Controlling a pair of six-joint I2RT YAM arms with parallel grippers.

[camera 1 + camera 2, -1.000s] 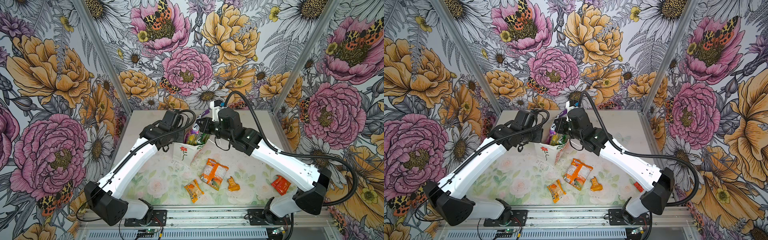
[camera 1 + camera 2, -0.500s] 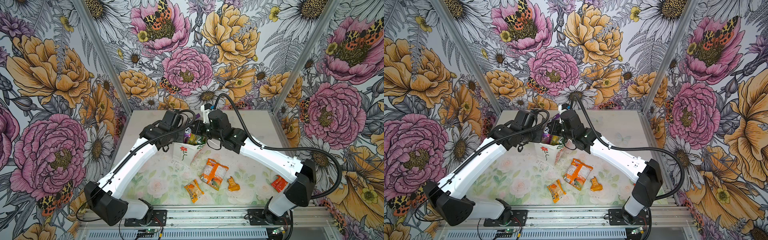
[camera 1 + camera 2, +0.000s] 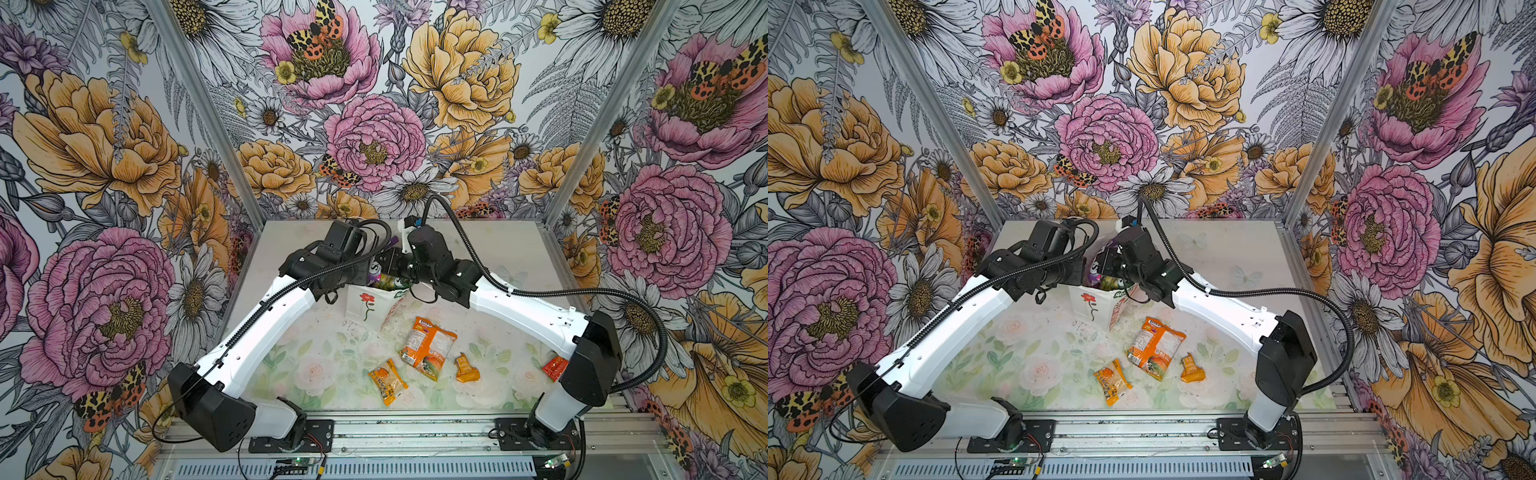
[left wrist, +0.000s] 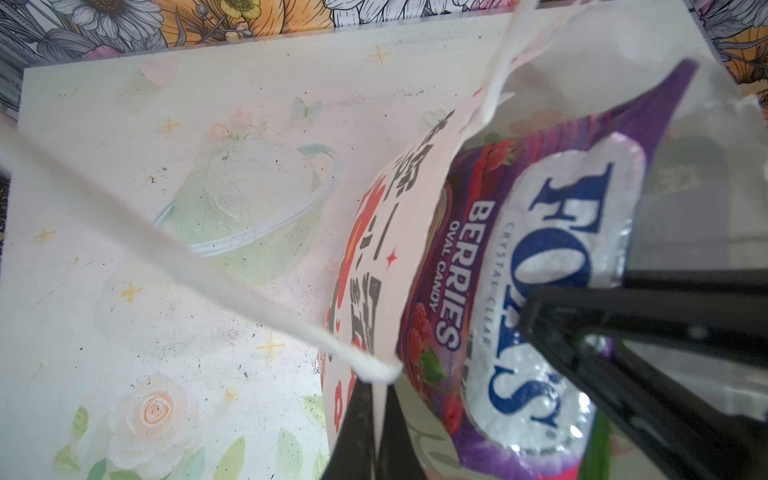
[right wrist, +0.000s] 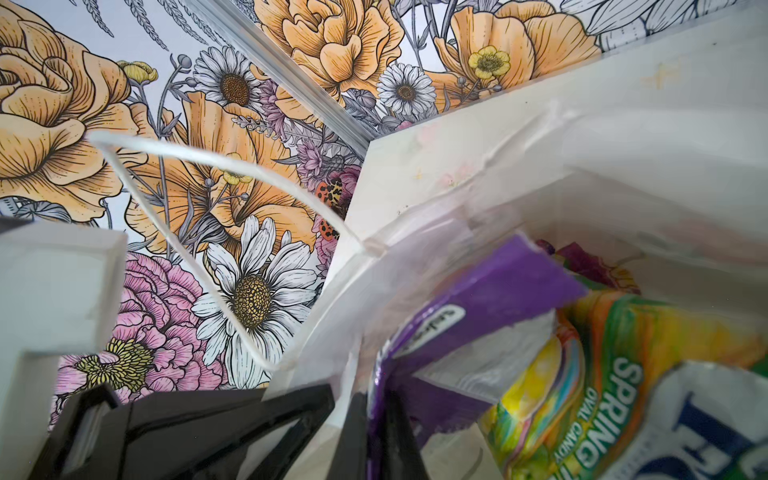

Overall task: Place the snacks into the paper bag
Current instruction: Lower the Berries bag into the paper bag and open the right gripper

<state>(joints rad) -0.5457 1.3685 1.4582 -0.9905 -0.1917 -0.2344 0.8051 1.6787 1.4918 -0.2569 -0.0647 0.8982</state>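
Look, the left arm (image 3: 266, 328) and right arm (image 3: 528, 309) stretch inward, nearly meeting in the middle. The left claw (image 4: 374, 419) is pinched tight, the right claw (image 5: 374, 436) clamped too, just beside it.

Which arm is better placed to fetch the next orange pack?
Likely right. The left gripper pinches the paper bag rim; the orange packs lie on the right arm's side, though the right gripper must release the purple packet.

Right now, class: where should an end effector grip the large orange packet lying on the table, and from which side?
Probably from straight above, on the large orange packet at its end nearest the paper bag: it lies flat, and that end's edge looks thin.
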